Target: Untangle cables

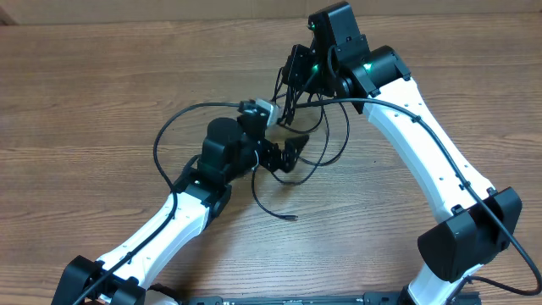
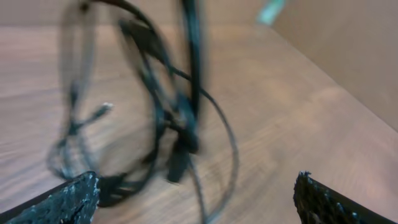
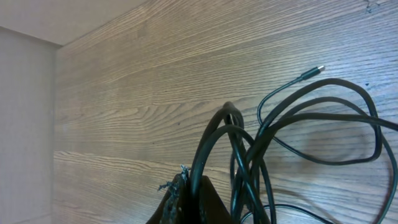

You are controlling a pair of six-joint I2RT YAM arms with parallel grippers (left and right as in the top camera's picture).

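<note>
right gripper [image 3: 198, 190] is clamped on the cables [image 3: 245, 158] holding the clump up, left gripper [image 2: 198, 202] is wide apart and probably needs to grab a loose strand next.

Colour key. Cables [image 2: 194, 68]: black throughout, with one plug tip [image 3: 313, 71] silver. Table [image 1: 102, 76]: mid-brown wood, its fine grain running in long streaks. My left fingers [image 2: 68, 196]: black, flecked with pale specks along the edges. My right fingers [image 3: 180, 193]: the same black, with pale flecks at the tip. My left arm [image 1: 161, 229] and right arm [image 1: 423, 144]: white shells, black joints. Green lights [image 1: 315, 25] show on my right wrist. Wall [image 3: 25, 124]: plain pale beige.
</note>
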